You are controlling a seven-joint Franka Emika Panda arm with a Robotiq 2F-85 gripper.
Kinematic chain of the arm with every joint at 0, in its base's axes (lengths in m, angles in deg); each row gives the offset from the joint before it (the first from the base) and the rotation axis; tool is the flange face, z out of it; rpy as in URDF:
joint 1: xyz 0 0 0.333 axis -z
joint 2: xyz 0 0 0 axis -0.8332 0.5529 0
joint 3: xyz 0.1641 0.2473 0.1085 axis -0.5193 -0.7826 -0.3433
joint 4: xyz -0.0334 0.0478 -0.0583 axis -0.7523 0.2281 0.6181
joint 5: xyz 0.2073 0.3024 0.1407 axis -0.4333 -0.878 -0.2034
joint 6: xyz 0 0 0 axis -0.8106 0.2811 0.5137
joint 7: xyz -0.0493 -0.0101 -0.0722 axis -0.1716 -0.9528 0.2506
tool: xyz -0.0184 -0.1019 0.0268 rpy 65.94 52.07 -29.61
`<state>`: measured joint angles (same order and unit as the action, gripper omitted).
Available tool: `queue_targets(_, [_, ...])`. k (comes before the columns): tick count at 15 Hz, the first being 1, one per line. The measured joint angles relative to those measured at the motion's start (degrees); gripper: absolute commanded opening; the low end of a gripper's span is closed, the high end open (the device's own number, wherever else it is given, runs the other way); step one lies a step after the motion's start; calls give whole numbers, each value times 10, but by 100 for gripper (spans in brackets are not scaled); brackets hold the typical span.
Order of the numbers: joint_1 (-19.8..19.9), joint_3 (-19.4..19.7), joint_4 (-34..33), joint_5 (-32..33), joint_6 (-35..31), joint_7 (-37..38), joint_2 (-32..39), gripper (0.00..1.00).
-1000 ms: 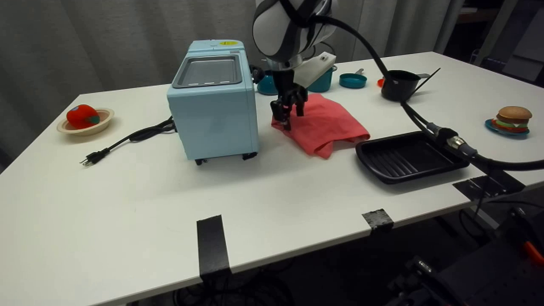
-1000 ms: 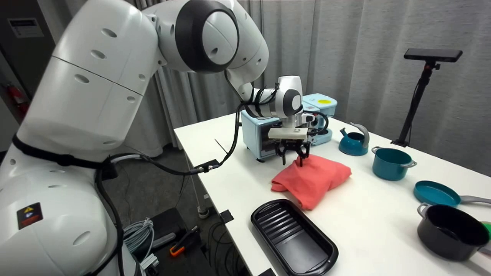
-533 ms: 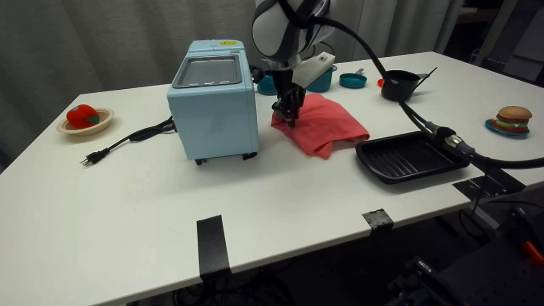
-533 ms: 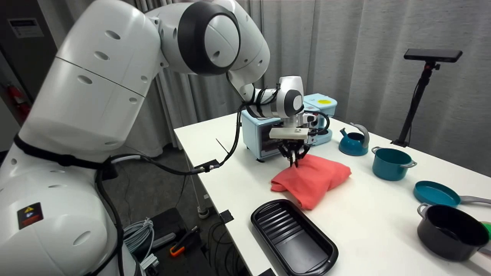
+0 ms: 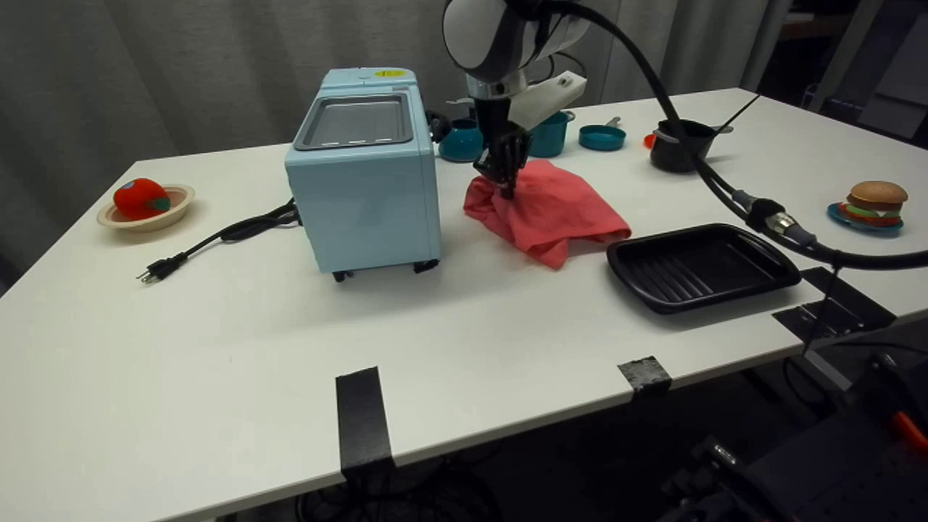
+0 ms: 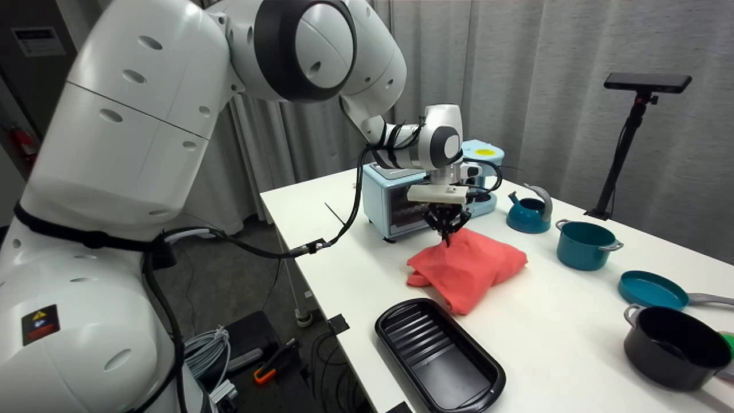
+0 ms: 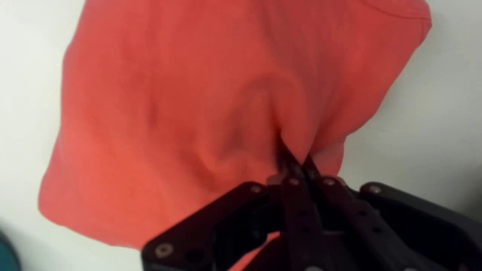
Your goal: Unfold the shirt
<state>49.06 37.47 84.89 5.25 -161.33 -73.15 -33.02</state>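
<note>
Coral-red and wrinkled, the shirt lies on the white table, a fold clamped in the jaws of the gripper. A toaster oven and a black pan (ridged at one end) stand near different sides.

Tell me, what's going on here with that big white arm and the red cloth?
A robot arm is handling a coral-red shirt on the white table, between a light-blue toaster oven and a black tray. Its gripper is shut on a pinch of the fabric, on the side nearer the toaster oven. The job is to unfold the shirt, but that isn't done yet: it lies wrinkled and bunched, most of it resting on the table.
</note>
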Motion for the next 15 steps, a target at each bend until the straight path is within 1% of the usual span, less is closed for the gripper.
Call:
queue_targets(4, [22, 10, 78, -13, -8, 14, -96, 1])
queue_targets(7, [41, 36, 136, -15, -14, 45, -159, 1])
queue_targets(9, [56, 57, 163, -15, -32, 70, -177, 1])
queue_targets(12, [76, 95, 188, -10, -79, 117, -181, 1])
queue_targets(15, [82, 137, 199, 14, -115, 184, -181, 1])
